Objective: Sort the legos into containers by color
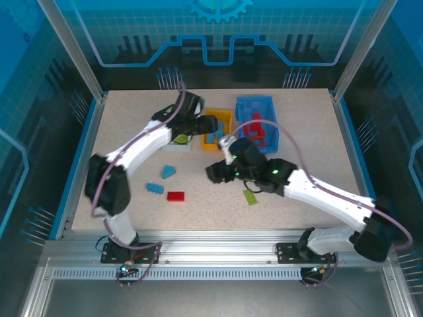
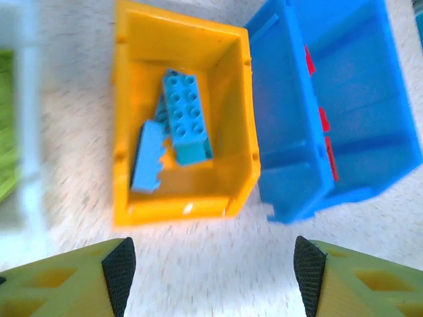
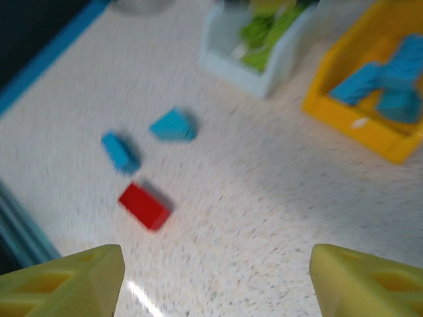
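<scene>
Across the table (image 3: 264, 218), lower your spread right gripper (image 3: 217, 264) squarely over the red brick (image 3: 144, 206); the left gripper (image 2: 213, 271) hangs spread too.

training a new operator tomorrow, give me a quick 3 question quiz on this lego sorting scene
1. What colour are the studded plastic bricks in the orange rectangular plastic bin? A red, B light blue, C lime green.
2. True or false: the left end effector is clamped on a brick.
3. How many loose light blue bricks lie on the speckled table in the overhead view?

Key: 1 B. 2 False: its jaws stand open with nothing between them. 3 Two: the second lies beside the small red plastic brick.
</scene>
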{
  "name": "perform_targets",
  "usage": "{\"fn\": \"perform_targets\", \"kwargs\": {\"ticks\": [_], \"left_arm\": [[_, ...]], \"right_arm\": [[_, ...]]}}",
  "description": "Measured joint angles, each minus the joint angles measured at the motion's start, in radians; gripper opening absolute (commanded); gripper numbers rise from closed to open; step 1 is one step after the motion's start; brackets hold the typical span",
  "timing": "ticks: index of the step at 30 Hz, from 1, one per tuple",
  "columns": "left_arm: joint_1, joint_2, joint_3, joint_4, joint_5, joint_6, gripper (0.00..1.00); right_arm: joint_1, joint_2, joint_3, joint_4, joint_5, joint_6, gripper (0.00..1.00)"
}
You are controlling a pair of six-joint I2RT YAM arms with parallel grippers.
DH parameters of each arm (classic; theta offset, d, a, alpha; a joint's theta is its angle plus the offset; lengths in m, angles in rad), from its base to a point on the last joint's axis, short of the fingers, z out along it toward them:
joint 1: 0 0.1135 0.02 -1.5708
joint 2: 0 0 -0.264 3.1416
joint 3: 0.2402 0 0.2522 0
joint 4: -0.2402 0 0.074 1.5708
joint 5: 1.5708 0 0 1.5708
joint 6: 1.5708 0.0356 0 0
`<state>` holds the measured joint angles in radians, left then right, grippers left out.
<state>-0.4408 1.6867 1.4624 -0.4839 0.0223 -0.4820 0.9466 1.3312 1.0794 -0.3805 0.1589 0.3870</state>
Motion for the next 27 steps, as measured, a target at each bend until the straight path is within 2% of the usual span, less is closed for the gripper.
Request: {"fn": "perform_targets", "kwargs": {"ticks": [3,6,9,14,18,22,25,27], "left_arm": [[0.007,-0.259,-0.171,-0.008,-0.038,-0.065,0.72],[0.012,-0.515,-0.325,-0.046,-0.092,-0.132,0.74],[0.014,-0.766,-0.461,-0.136,-0.143,-0.209,0.73],[0.014,-1.09,-0.591,-0.349,-0.176,-0.34,0.73],[0.014,-1.245,-0.608,-0.543,-0.172,-0.441,0.73],[0.014,-1.32,-0.608,-0.699,-0.145,-0.518,0.73],[0.014,-1.344,-0.608,-0.778,-0.122,-0.554,0.74],[0.014,-1.347,-0.608,-0.812,-0.113,-0.568,0.75]], "right_arm": [[0.078,0.146,0.03,-0.011,-0.02,-0.095,0.8],[0.116,0.295,0.098,-0.038,-0.035,-0.183,0.82],[0.128,0.438,0.204,-0.066,-0.039,-0.259,0.83],[0.13,0.632,0.361,-0.091,-0.036,-0.359,0.85],[0.13,0.75,0.465,-0.125,-0.04,-0.416,0.85],[0.13,0.825,0.544,-0.151,-0.049,-0.447,0.84],[0.13,0.866,0.6,-0.172,-0.059,-0.462,0.78],[0.13,0.889,0.631,-0.182,-0.063,-0.465,0.71]]}}
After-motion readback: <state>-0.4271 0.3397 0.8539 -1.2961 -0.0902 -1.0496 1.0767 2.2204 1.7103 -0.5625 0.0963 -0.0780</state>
